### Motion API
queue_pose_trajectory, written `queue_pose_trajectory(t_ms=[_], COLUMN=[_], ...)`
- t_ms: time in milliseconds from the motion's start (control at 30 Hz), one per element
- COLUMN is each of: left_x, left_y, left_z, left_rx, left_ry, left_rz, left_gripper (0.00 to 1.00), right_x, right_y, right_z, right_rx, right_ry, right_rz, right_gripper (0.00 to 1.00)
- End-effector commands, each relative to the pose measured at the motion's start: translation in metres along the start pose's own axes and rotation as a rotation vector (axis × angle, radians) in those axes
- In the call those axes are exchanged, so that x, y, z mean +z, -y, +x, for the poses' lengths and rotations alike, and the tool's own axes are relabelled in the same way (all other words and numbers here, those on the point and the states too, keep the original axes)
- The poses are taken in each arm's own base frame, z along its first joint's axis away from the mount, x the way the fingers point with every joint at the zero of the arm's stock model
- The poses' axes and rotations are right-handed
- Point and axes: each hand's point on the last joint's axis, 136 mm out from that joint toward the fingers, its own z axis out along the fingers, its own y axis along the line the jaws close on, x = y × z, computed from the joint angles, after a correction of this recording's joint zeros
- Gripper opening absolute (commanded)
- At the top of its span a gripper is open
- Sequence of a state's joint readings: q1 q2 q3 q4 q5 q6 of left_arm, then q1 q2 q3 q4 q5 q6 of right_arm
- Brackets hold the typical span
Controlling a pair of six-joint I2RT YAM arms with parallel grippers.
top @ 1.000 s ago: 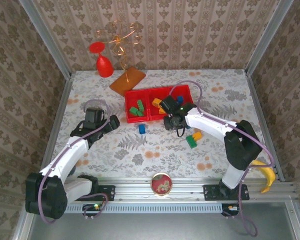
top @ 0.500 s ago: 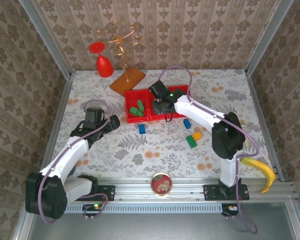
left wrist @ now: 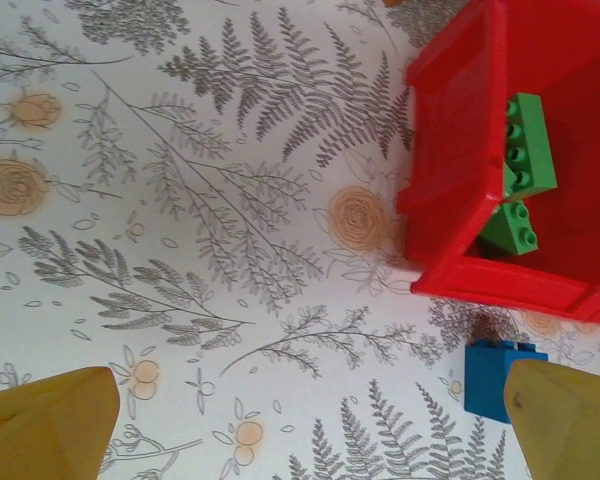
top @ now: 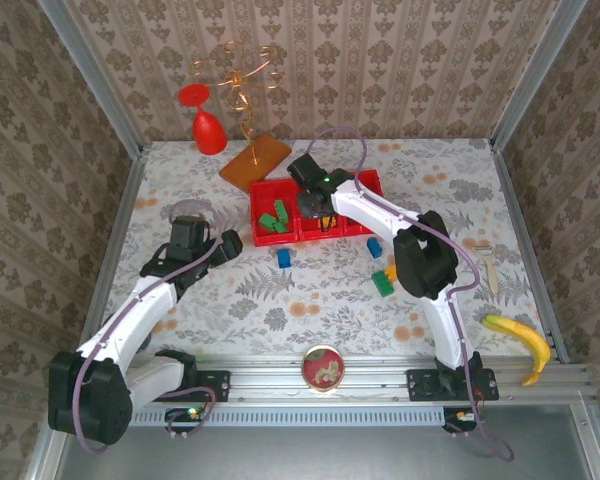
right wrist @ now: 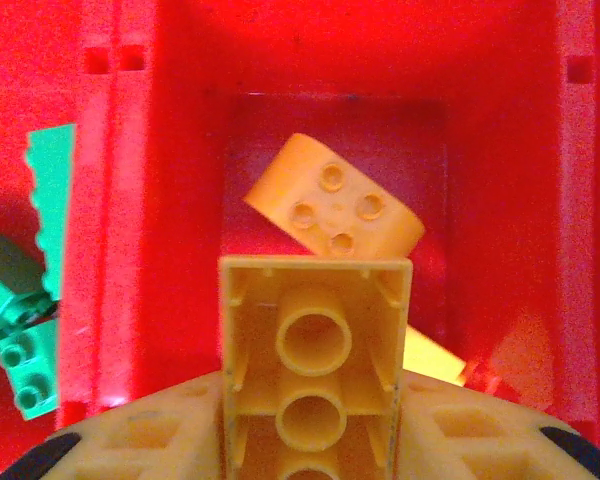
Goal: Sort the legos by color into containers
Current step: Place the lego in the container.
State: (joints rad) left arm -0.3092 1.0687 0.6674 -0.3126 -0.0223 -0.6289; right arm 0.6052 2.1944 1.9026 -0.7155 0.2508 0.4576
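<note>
The red tray [top: 255, 212] of containers lies at mid-table. My right gripper [top: 319, 206] hangs over its middle compartment, shut on an orange-yellow lego [right wrist: 315, 360] whose hollow underside faces the camera. Below it in that compartment lies another orange lego [right wrist: 335, 205]. Green legos [top: 273, 219] fill the left compartment, also seen as green legos [left wrist: 525, 150] from the left wrist. Loose on the table are a blue lego [top: 283, 258], a second blue lego [top: 374, 246], an orange one [top: 390, 271] and a green one [top: 381, 285]. My left gripper [top: 220, 247] stands open, left of the tray.
A red goblet [top: 207, 125], a wire ornament [top: 242, 85] and an orange-brown board [top: 255, 160] stand behind the tray. A banana [top: 518, 340] lies at the near right, and a round dish [top: 322, 368] sits at the front rail. Walls enclose the table.
My right arm has moved left over the middle compartment, carrying the orange-yellow lego. The left arm has stayed put.
</note>
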Motion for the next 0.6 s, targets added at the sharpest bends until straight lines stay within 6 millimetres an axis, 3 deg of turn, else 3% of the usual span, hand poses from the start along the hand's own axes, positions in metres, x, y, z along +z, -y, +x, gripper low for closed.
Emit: queue_pose_trajectory(t_ms=[0, 200, 400, 567], left_x=[-0.001, -0.002, -0.001, 0.001], left_y=[0.012, 0.035, 0.058, 0.076], left_z=[0.005, 0.019, 0.031, 0.040], left_rx=[0.033, 0.105, 0.172, 0.208], left_ry=[0.003, -0.011, -0.030, -0.044], left_rz=[0.026, 0.021, 0.036, 0.052], left_gripper=[1.00, 1.00, 0.98, 0.94], right_x=[-0.001, -0.019, -0.056, -0.085], right_y=[0.001, 0.002, 0.008, 0.023], right_z=[-0.007, -0.012, -0.014, -0.004], right_rx=[0.000, -0.002, 0.031, 0.069], right_ry=[0.005, 0.029, 0.087, 0.129], right_rz=[-0.006, -0.030, -0.078, -0.089], right_gripper=[0.47, 0.52, 0.57, 0.64])
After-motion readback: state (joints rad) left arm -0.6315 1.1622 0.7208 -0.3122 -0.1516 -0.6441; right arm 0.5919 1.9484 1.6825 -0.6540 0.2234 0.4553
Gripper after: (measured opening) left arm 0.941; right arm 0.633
